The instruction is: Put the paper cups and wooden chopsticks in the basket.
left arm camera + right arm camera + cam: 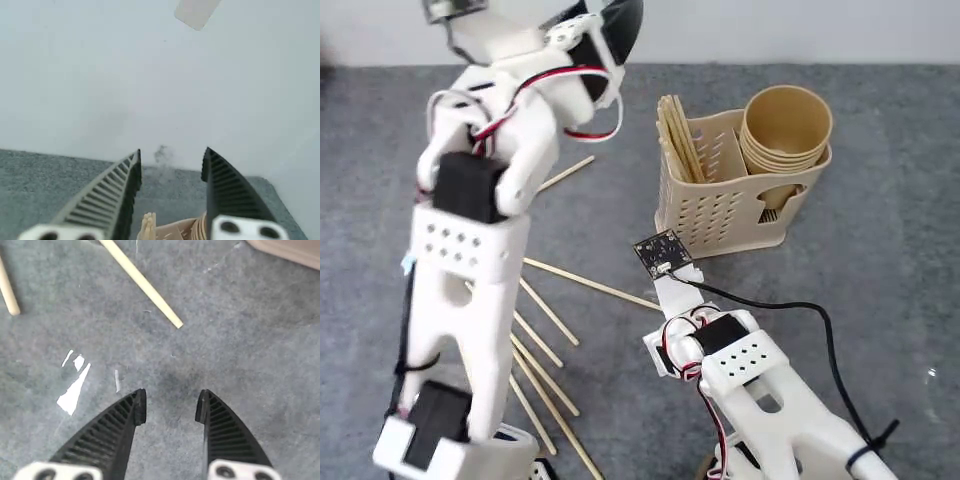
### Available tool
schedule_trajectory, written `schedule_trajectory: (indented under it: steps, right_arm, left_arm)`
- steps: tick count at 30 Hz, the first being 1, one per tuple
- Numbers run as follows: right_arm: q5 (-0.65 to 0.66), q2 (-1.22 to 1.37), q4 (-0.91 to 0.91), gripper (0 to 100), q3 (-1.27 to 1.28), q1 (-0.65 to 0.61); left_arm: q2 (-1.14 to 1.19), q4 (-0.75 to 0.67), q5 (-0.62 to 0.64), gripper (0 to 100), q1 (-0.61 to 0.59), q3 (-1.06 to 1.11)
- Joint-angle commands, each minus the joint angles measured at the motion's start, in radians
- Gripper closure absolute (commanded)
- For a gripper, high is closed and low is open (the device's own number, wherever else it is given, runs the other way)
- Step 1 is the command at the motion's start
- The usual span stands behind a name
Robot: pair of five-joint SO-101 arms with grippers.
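The beige basket (720, 210) stands right of centre and holds a stack of paper cups (785, 130) and a bundle of wooden chopsticks (678, 140). Several loose chopsticks (590, 285) lie on the grey mat to its left. My left gripper (615, 25) is raised high, open and empty (171, 162), facing the wall, with the chopstick tips (148, 225) below it. My right gripper (170, 407) hangs open and empty just over the mat, a short way from the end of a loose chopstick (142, 285).
The right arm's wrist camera board (662, 252) sits close in front of the basket's lower corner (295, 250). Another chopstick end (7, 290) and small white paper scraps (75, 385) lie on the mat. The left arm's body (470, 260) covers part of the loose chopsticks.
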Motion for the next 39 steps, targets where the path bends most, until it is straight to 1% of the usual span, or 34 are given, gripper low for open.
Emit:
schedule_trajectory:
  steps: [1, 7, 13, 16, 21, 24, 27, 33, 39]
  right_arm:
    - [0.014, -0.021, -0.001, 81.6, -0.003, 0.007]
    - [0.014, -0.021, -0.001, 81.6, -0.003, 0.007]
    - [0.014, -0.021, -0.001, 81.6, -0.003, 0.007]
    - [0.014, -0.021, -0.001, 81.6, -0.003, 0.007]
    - [0.014, -0.021, -0.004, 81.6, 0.005, 0.007]
    - [0.014, -0.021, -0.015, 81.6, 0.006, 0.005]
    - [0.014, -0.021, -0.015, 81.6, 0.006, 0.005]
    - [0.014, -0.021, -0.015, 81.6, 0.006, 0.005]
    - [0.014, -0.021, -0.015, 81.6, 0.006, 0.005]
  left_arm:
    - [-0.077, 0.106, 0.034, 82, -0.055, -0.008]
    - [-0.041, 0.305, 0.032, 85, -0.210, -0.008]
    - [0.051, 0.474, 0.031, 85, -0.344, -0.008]
    - [0.129, 0.539, 0.028, 85, -0.404, -0.007]
    - [0.331, 0.628, -0.006, 85, -0.489, -0.012]
    - [0.453, 0.631, -0.008, 85, -0.542, -0.013]
    - [0.565, 0.629, -0.058, 85, -0.568, -0.013]
    - [0.743, 0.628, -0.071, 85, -0.566, -0.016]
    - [0.850, 0.557, -0.066, 85, -0.552, -0.054]
